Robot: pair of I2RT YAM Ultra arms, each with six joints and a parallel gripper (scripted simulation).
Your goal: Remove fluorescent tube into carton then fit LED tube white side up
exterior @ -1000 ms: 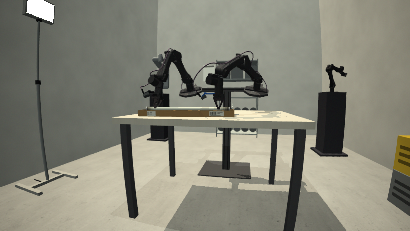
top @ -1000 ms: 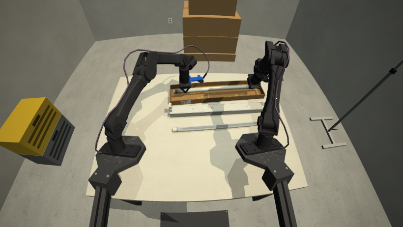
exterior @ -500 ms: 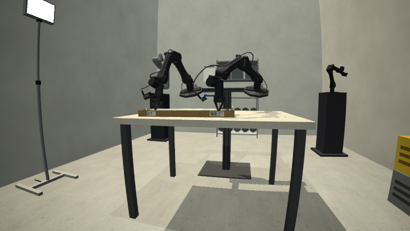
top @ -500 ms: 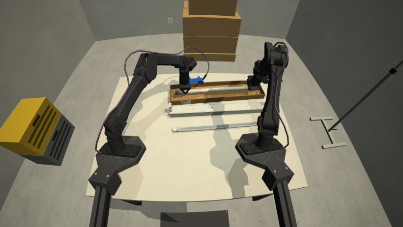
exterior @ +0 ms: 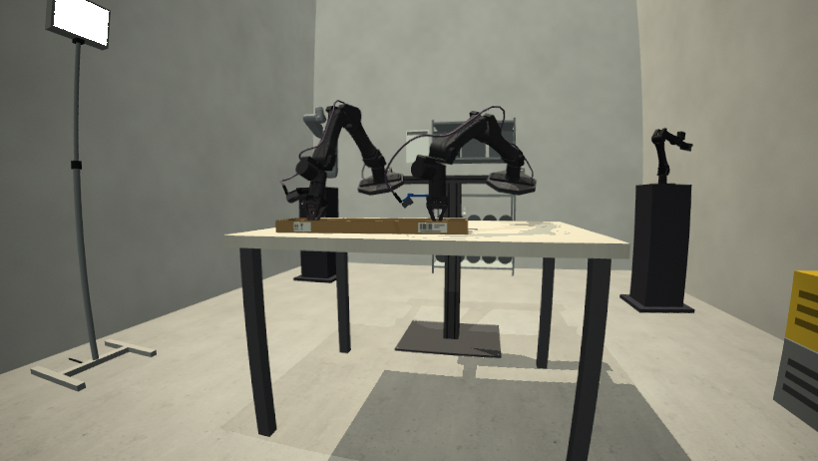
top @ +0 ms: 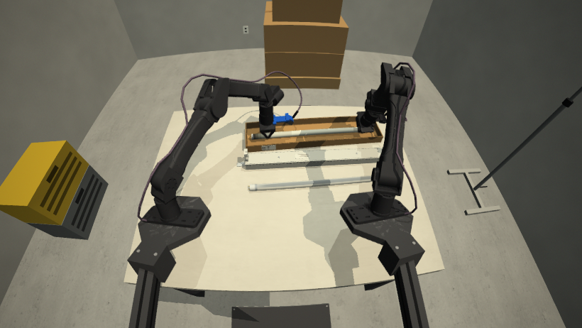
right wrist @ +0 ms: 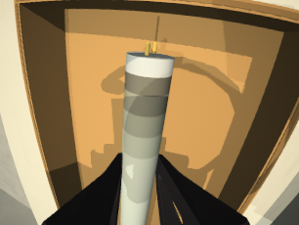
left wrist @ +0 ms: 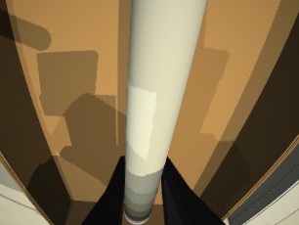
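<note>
The old tube (top: 309, 133) (left wrist: 158, 64) (right wrist: 143, 117) is level inside the brown carton (top: 317, 144) (exterior: 366, 227) (right wrist: 46, 98), below its rim. Whether it touches the floor is unclear. My left gripper (top: 267, 135) (exterior: 437, 218) (left wrist: 144, 161) is shut on it near its left end in the top view. My right gripper (exterior: 314, 218) (right wrist: 139, 159) is shut on it near the other end, whose gold pins face the carton's end wall. The carton sits flat on the bench. The white fixture (top: 313, 156) holds no tube. The LED tube (top: 313, 184) lies in front of it, its right end hidden.
The fixture stands close along the carton's near side, with a lampholder (top: 245, 155) at its left end; the right arm partly hides its right end. The bench (top: 252, 240) extends toward both arm bases. A blue camera mount (top: 282, 118) sticks out from the left wrist above the carton.
</note>
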